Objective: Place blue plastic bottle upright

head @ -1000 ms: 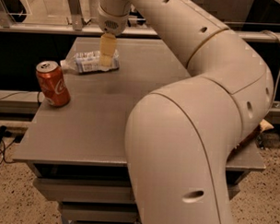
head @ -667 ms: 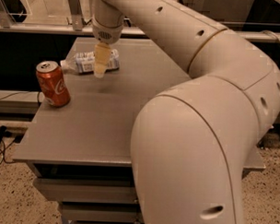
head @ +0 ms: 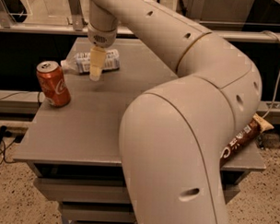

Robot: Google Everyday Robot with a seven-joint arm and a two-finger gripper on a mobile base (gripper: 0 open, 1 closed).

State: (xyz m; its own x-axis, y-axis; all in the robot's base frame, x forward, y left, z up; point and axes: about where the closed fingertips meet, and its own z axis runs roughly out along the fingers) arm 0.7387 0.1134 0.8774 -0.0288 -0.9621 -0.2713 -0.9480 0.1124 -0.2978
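The blue plastic bottle (head: pixel 109 61) lies on its side at the far left of the grey table (head: pixel 98 126), its white cap pointing left toward the can. Its white-blue label faces me. My gripper (head: pixel 96 70) hangs down at a tilt from the arm, in front of the bottle's middle and just above the tabletop. It hides part of the label. I cannot tell whether it touches the bottle.
A red soda can (head: pixel 53 83) stands upright near the table's left edge, in front of the bottle's cap. A brown snack bag (head: pixel 242 138) lies over the table's right edge. My large arm covers the table's right half. A rail runs behind the table.
My gripper has moved left and a little toward me, from over the bottle's right end to in front of its middle. The bottle and can have not moved.
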